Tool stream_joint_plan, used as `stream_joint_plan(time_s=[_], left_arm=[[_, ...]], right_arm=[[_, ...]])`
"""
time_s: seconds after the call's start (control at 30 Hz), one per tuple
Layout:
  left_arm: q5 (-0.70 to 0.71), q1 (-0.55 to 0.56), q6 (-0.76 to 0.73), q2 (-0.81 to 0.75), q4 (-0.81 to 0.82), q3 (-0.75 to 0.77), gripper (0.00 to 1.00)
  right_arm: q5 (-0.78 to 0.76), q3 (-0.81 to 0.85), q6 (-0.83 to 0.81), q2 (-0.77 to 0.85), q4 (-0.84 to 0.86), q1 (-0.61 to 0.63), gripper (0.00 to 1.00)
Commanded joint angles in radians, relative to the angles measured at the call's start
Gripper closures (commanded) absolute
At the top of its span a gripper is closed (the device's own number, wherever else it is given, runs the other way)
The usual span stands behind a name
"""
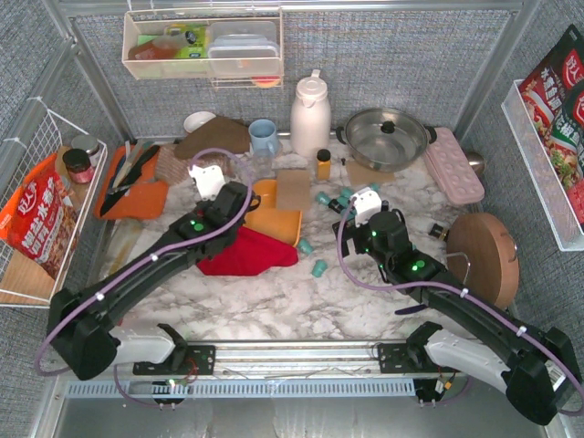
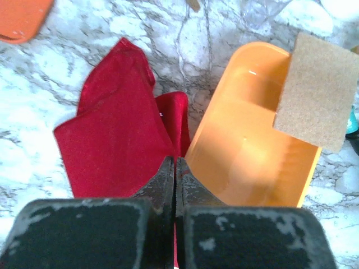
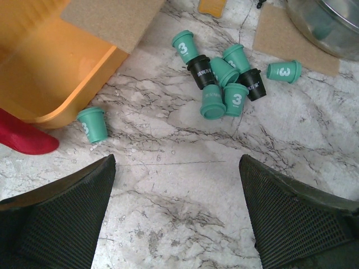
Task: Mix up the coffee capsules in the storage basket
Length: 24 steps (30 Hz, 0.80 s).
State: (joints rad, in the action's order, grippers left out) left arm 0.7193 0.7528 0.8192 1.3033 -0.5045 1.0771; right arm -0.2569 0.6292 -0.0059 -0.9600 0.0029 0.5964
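Upper centre of the right wrist view, nine small cup-shaped coffee capsules (image 3: 213, 101) lie on the grey-veined marble tabletop (image 3: 179, 145). Eight are bunched together, six teal and two black. A seventh teal one (image 3: 92, 124) stands alone at left, just beside the rim of the shallow orange-yellow plastic storage basket (image 3: 50, 73).

From above, the right wrist hides much of that bunch. That view does show two loose teal capsules (image 1: 318, 267) right of the basket's lower end, where the wrist view shows one.

The left wrist view looks most closely into the basket. It shows smooth orange floor, with one square brown cork mat (image 2: 317, 89) overlapping the upper right corner and one crumpled red cloth (image 2: 118, 134) at left.

The left gripper (image 2: 174, 162) sits at bottom centre there, its black fingers pressed together with the tips where cloth meets basket rim. Whether they nip the cloth I cannot tell.

The right gripper (image 3: 176, 162) is spread wide and holds nothing, over bare marble below the bunch.
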Motion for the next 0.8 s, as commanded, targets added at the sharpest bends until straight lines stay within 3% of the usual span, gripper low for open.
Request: stream_joint_plan(time_s=[0.0, 0.33, 0.57, 0.77], left_arm=[[0.067, -0.003, -0.058, -0.074, -0.070, 0.033, 1.00], [0.156, -0.097, -0.342, -0.075, -0.106, 0.367, 1.00], [0.147, -0.253, -0.548, 0.059, 0.074, 0.567, 1.00], [0.227, -0.312, -0.748, 0.217, 0.240, 0.805, 1.00]], right_arm=[[-0.008, 0.013, 0.007, 0.008, 0.003, 0.000, 0.04], [-0.006, 0.013, 0.008, 0.018, 0.002, 0.000, 0.04], [-0.011, 0.011, 0.007, 0.026, 0.001, 0.000, 0.04], [-0.020, 0.006, 0.003, 0.033, 0.004, 0.000, 0.04]])
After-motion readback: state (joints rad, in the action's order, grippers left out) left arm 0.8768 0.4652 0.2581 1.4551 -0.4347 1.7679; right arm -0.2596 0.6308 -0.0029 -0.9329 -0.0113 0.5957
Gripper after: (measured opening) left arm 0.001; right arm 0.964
